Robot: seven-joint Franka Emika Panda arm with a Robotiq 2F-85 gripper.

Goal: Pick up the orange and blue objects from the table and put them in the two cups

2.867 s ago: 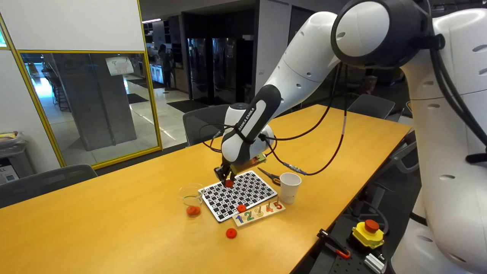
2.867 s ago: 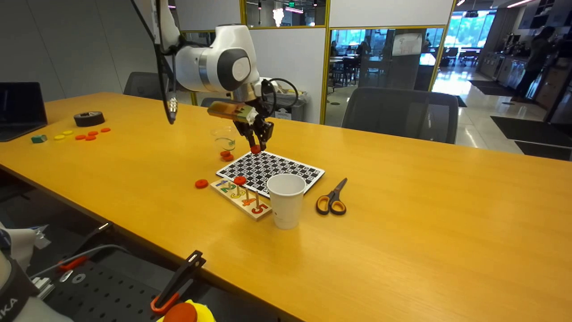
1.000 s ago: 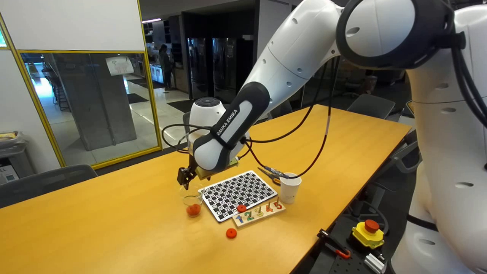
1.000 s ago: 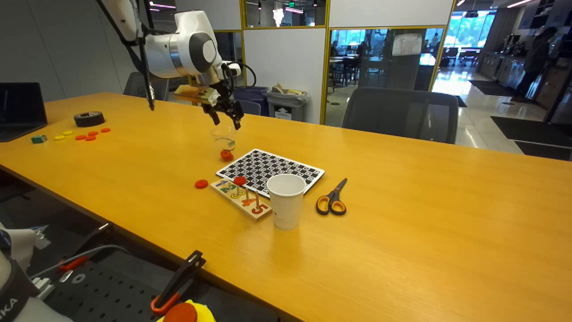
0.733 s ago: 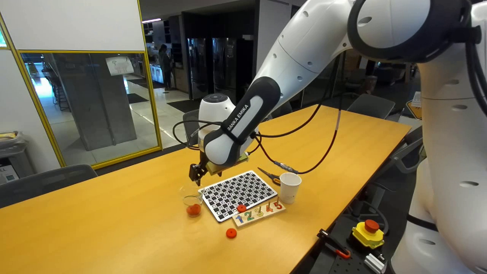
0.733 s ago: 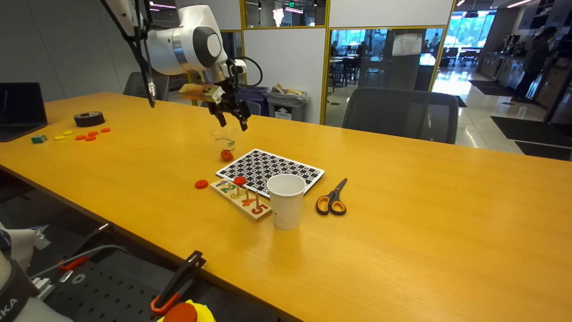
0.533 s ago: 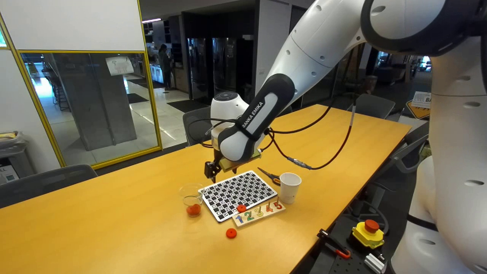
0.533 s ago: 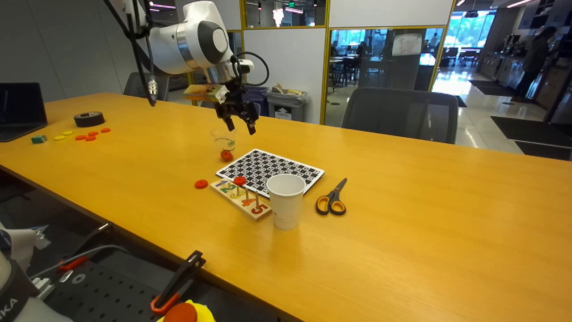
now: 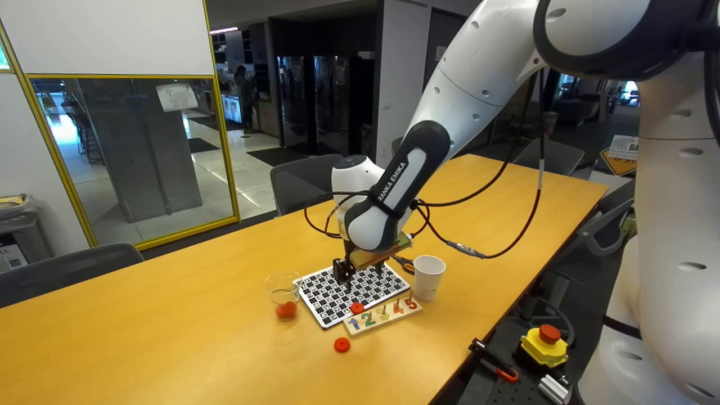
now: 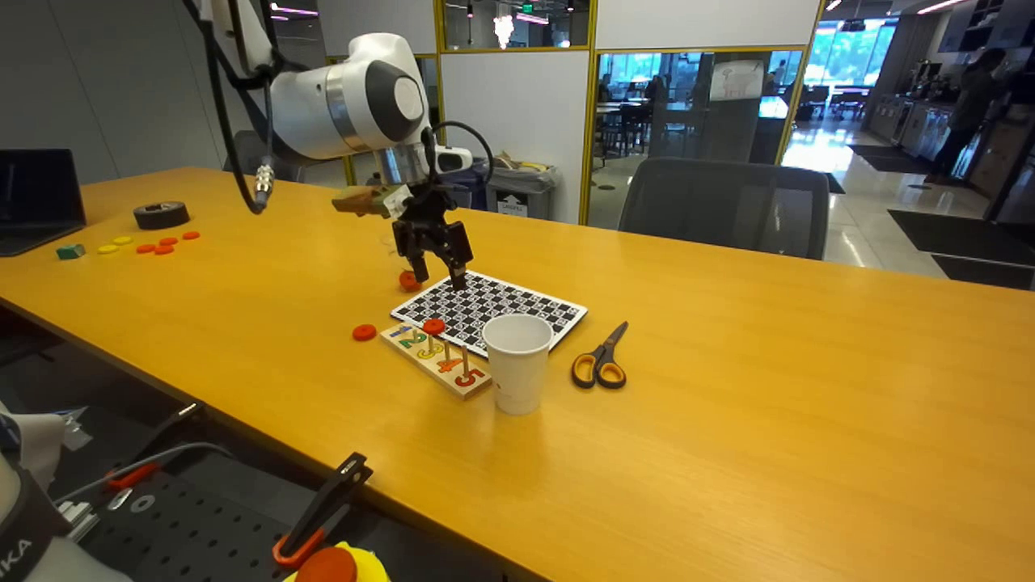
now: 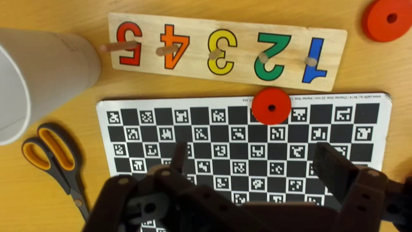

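Nearest on the table (image 10: 776, 420), a white paper cup (image 10: 517, 368) stands upright at five o'clock from the checkered board (image 10: 525, 305) in an exterior view, with scissors (image 10: 600, 356) at four. A peg board (image 10: 437, 358) numbered 1 to 5 sits just beside the checkered board, between seven and eight o'clock; near its "1" end, a red-orange ring (image 10: 365, 332) rests on the table toward nine. A second ring (image 10: 434, 326) lies on the checkered board's edge at eight. Above that board hangs a robot gripper (image 10: 440, 280), its fingers spread well apart. At ten o'clock, a clear cup (image 9: 284, 293) holds red-orange rings (image 9: 286, 310), their number hard to make out. Farther back, between nine and ten, are orange discs (image 10: 164, 250), yellow discs (image 10: 107, 250), a roll of black tape (image 10: 162, 216) and a laptop (image 10: 36, 198). A mesh chair (image 10: 724, 202) stands at two o'clock.
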